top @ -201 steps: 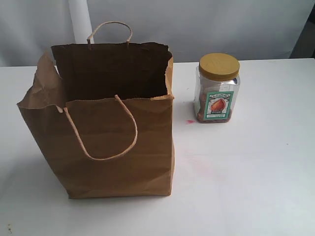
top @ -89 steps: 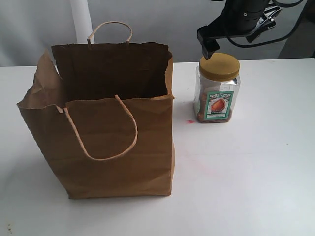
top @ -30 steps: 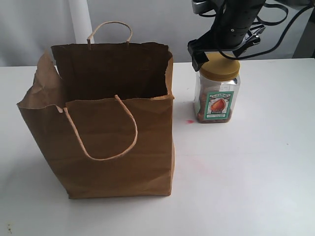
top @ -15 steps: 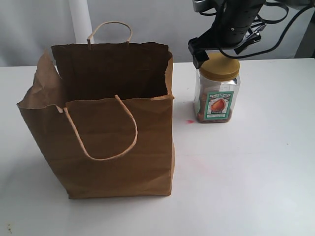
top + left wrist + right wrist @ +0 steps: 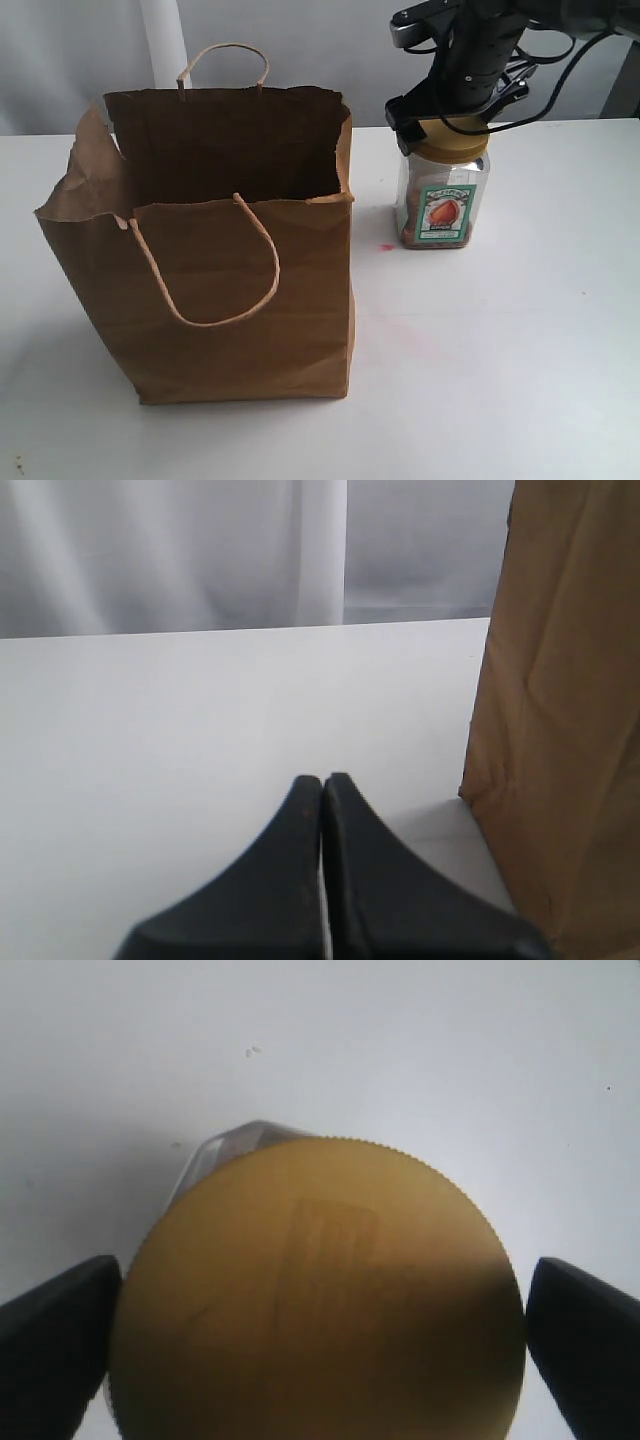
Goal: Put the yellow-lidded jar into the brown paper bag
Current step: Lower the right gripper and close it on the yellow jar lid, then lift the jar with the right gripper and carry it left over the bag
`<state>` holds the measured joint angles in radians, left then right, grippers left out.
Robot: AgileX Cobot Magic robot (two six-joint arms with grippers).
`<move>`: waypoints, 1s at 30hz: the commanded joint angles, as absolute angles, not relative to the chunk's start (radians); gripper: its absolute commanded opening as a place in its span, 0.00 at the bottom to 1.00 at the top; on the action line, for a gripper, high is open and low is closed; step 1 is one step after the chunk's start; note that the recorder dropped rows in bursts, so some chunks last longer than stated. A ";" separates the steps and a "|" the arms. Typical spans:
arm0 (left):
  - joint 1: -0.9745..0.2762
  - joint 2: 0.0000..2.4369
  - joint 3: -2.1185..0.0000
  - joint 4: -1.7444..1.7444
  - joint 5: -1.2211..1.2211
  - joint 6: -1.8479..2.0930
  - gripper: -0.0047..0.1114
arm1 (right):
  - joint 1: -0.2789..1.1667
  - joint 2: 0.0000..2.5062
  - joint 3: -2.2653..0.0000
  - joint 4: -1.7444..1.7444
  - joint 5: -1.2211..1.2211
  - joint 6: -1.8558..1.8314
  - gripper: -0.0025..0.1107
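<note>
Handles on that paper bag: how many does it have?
2. The far handle stands up from the brown paper bag's back rim; the near handle hangs down over its front face. No others seem hidden.

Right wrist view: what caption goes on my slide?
Right gripper flanking the yellow-lidded jar on the white table.

No words or numbers can be read anywhere. The only printed matter is the label (image 5: 444, 213) on the front of the jar (image 5: 442, 195): a teal border around an orange picture, with a pale band of lettering across the top that is too small and blurred to make out. In the right wrist view, the yellow lid (image 5: 318, 1295) carries a faint rectangular mark with a few lines in it, also illegible.
</note>
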<state>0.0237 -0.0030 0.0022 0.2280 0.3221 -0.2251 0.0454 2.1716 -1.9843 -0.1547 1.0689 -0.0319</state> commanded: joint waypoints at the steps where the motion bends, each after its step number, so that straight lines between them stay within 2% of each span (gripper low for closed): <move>1: 0.021 0.000 0.000 0.224 0.318 -0.229 0.05 | 0.040 2.174 -1.991 -0.163 1.066 -0.018 0.95; 7: 0.021 0.000 0.000 0.224 0.318 -0.229 0.05 | 0.040 2.174 -1.991 -0.117 1.066 -0.014 0.95; 11: 0.021 0.000 0.000 0.224 0.318 -0.229 0.05 | 0.040 2.174 -1.991 -0.117 1.066 0.016 0.88; 19: 0.021 0.000 0.000 0.224 0.318 -0.229 0.05 | 0.040 2.170 -1.991 -0.119 1.090 0.035 0.52; 22: 0.021 0.000 0.000 0.224 0.318 -0.229 0.05 | 0.040 2.168 -1.991 -0.119 1.090 0.035 0.35; 26: 0.021 0.000 0.000 0.224 0.318 -0.229 0.05 | 0.040 2.160 -1.991 -0.127 1.099 0.030 0.05; 30: 0.021 0.000 0.000 0.224 0.318 -0.229 0.05 | 0.040 2.124 -1.991 -0.146 1.115 0.018 0.02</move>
<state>0.0237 -0.0030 0.0022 0.2280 0.3221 -0.2251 0.0454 2.1661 -1.9843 -0.1277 1.0954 0.0258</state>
